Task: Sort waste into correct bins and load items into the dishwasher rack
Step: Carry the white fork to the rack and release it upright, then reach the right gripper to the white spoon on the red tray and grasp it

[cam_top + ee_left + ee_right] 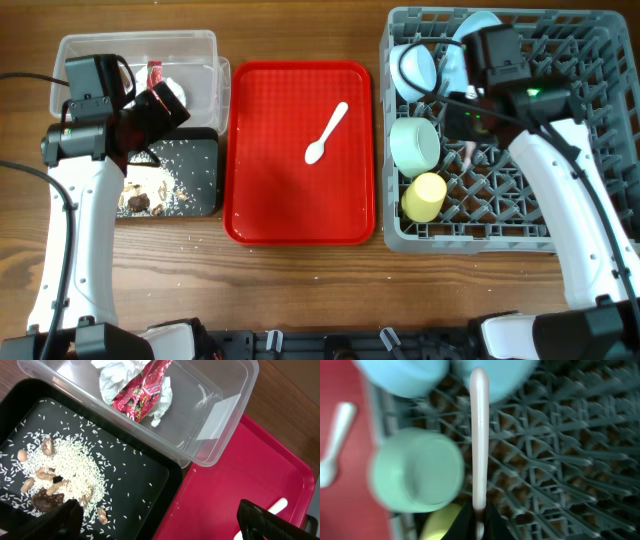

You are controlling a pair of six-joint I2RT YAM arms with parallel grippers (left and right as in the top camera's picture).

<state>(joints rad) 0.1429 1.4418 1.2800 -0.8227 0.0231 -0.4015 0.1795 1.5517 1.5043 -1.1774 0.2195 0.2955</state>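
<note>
My left gripper (160, 529) is open and empty, over the edge between the black tray (142, 477) and the clear tub. The black tray holds rice grains (75, 467) and brown food scraps (45, 477). The clear tub (231, 435) holds crumpled white paper with a red wrapper (137, 387). My right gripper (479, 512) is shut on the white fork (479, 435) above the grey dishwasher rack (560, 60). The rack holds two pale blue bowls (414, 145) (415, 68), a plate (472, 32) and a yellow cup (423, 197). The white spoon (326, 133) lies on the red tray.
The flat red tray (300, 200) lies between the bins and the rack. A few rice grains lie on the wooden table (190, 240) in front of the black tray. The right half of the rack shows only pegs.
</note>
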